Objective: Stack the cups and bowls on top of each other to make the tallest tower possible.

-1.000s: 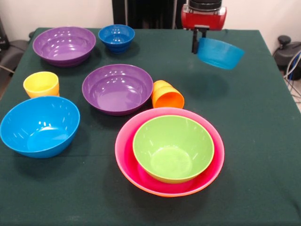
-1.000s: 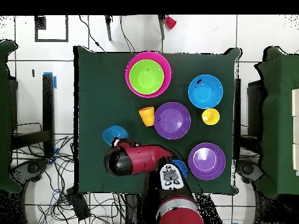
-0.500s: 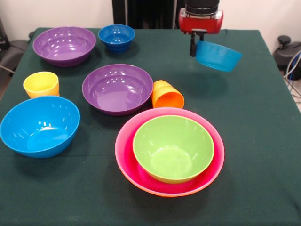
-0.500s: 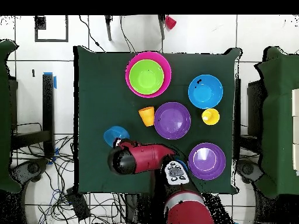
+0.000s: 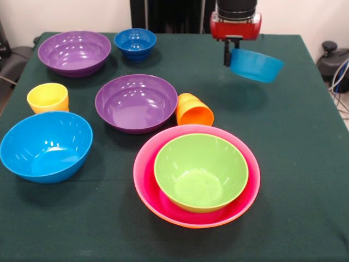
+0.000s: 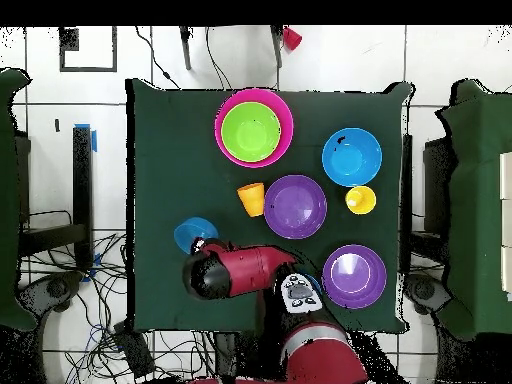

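The jaws (image 5: 228, 53), clamped on the teal bowl's (image 5: 256, 64) rim, have barely drifted; still short of the tower (image 5: 197, 173).

A lab: cloth-draped table (image 6: 160, 200) amid loose floor cables (image 6: 150, 345) and white tiles (image 6: 110, 60).

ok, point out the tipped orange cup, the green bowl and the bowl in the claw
orange cup (image 5: 194, 112), front view, on its side wall
green bowl (image 5: 200, 172), front view, on its inner wall
teal bowl (image 5: 256, 65), front view, on its outer wall, held off the table by the claw (image 5: 228, 53)
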Motion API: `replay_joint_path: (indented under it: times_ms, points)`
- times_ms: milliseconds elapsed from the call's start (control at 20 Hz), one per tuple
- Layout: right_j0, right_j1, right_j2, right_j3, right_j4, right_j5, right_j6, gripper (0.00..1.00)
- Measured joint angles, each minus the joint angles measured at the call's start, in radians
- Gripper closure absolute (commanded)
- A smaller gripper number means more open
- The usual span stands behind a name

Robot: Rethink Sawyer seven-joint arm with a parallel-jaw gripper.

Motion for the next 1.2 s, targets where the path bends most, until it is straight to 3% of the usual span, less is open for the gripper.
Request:
replay_joint_path:
  times_ms: [300,800,1200]
  points:
    - [-0.015,-0.03,0.036,0.0,0.0,0.04,0.0,1.0]
    - [-0.018,-0.147,0.09,0.001,0.013,0.174,0.0,1.0]
    - [-0.002,-0.125,0.105,-0.037,0.012,0.191,0.0,1.0]
